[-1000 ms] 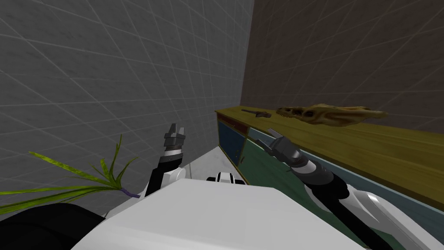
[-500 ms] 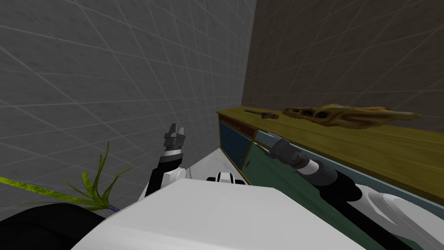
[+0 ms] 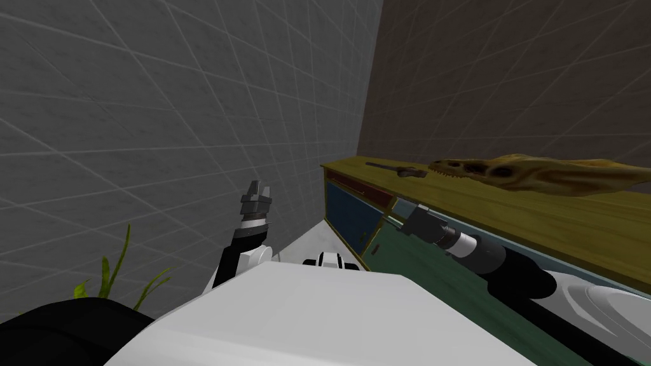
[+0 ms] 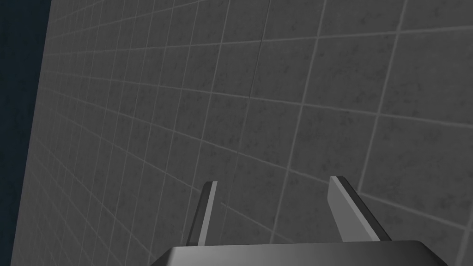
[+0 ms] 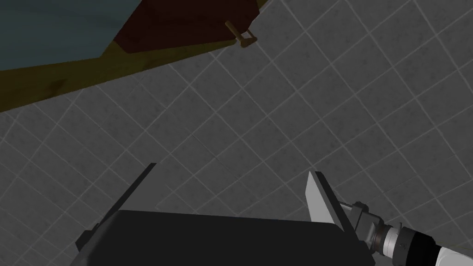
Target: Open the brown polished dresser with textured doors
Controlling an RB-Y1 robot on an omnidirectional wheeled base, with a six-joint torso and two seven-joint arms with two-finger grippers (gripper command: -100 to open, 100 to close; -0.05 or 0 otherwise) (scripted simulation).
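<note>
Both spread, the left tool [image 4: 273,181] idles while the right tool [image 5: 231,171] hovers at the dresser [image 3: 521,213] on my right, whose rigid fronts likely move easily if pinched by a small handle [image 5: 240,34].

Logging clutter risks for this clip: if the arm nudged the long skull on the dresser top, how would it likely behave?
The skull looks rigid and bony, so it would probably slide rather than bend. It lies long and low on the dresser top, so tipping seems unlikely. Its thin toothed snout may chip.
</note>
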